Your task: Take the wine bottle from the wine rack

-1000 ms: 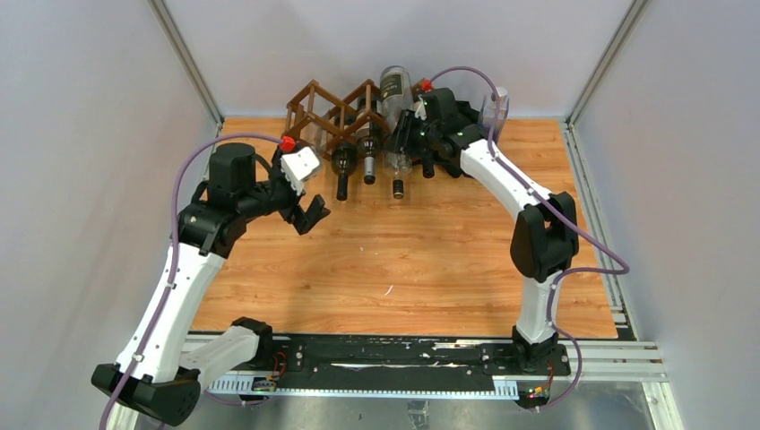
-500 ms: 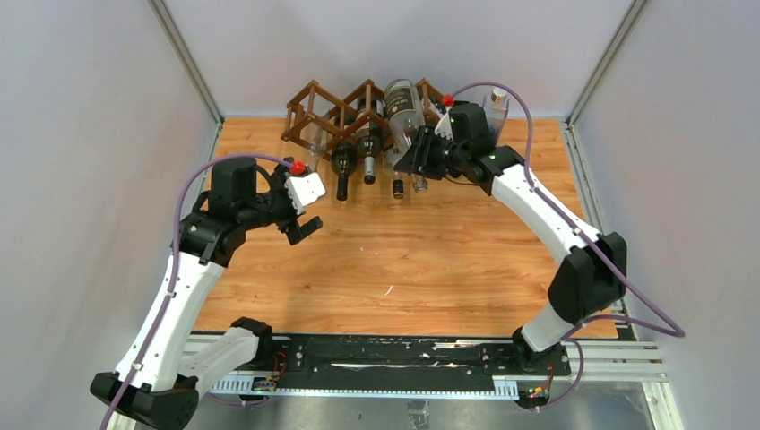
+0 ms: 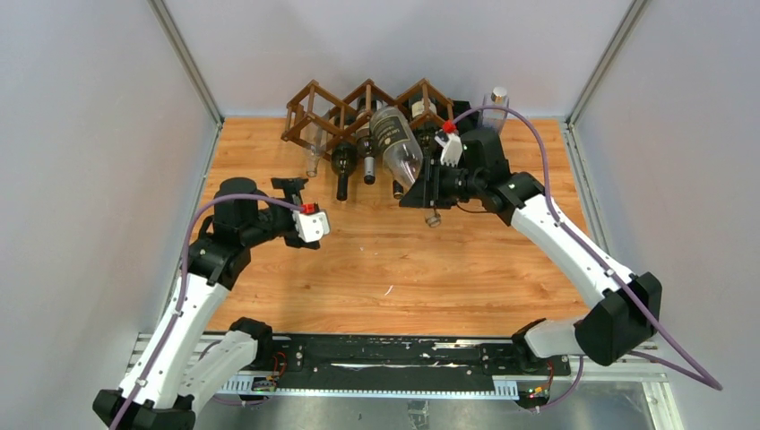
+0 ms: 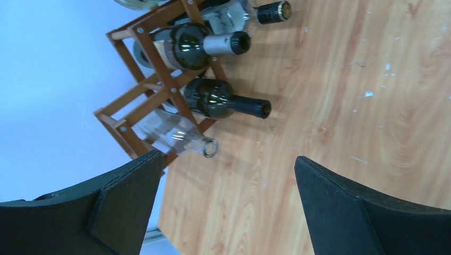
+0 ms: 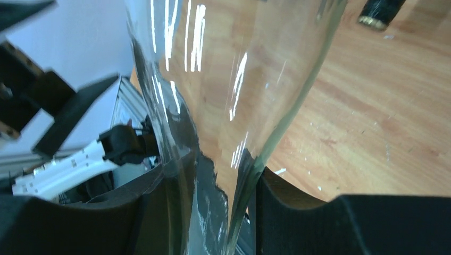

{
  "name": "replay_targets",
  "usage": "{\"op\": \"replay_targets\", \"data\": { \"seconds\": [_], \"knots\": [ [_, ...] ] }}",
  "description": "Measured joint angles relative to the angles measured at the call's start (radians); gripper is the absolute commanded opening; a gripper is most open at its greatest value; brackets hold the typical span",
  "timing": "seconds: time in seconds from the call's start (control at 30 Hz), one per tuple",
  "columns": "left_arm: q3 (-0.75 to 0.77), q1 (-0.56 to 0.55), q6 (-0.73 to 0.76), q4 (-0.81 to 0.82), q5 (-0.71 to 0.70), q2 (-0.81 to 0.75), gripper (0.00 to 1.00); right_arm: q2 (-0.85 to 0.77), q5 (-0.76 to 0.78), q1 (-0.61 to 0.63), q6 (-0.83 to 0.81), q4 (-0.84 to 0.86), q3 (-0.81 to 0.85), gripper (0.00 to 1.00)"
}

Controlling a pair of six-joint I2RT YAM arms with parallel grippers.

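1. One wine rack (image 3: 366, 87) stands at the far edge of the wooden table (image 3: 403, 269). From above, three diamond peaks show along its top.
2. One wine bottle (image 3: 394, 143), clear glass with a dark label, is lifted and tilted in front of the rack's middle. Its base points up toward the rack and its neck slopes down toward the near side. From above the base overlaps the lattice, and whether the two touch cannot be told.
3. The right gripper (image 5: 223, 212) pinches this bottle low on its narrowing neck, with one black finger (image 5: 298, 218) pressed against each side of the glass.
4. Four more bottles lie in the rack with their necks pointing out over the table:
   - a clear one (image 4: 173, 133) at the left end
   - a dark green one (image 4: 215, 98) beside it
   - a dark one with a grey foil neck (image 4: 197, 45)
   - one with a dark cap (image 4: 268, 11), mostly cut off at the top edge of the left wrist view
5. One small clear upright bottle (image 3: 496, 100) stands by the rack's right end, against the back wall.
6. The left gripper (image 4: 226, 159) hangs over bare table, well apart from the rack. Its two fingers (image 4: 127, 202) are spread wide and hold nothing.
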Motion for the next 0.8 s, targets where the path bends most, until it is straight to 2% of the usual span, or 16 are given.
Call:
{"op": "replay_targets", "data": {
  "seconds": [0.3,0.8],
  "knots": [
    [0.061,-0.018,0.164,0.083,-0.024,0.087,1.0,-0.1,-0.095,0.063,-0.065,-0.076,-0.057,0.0],
    [0.121,-0.121,0.52,0.056,-0.021,0.205,1.0,-0.027,-0.098,0.268,-0.107,-0.126,-0.055,0.0]
  ]
}}
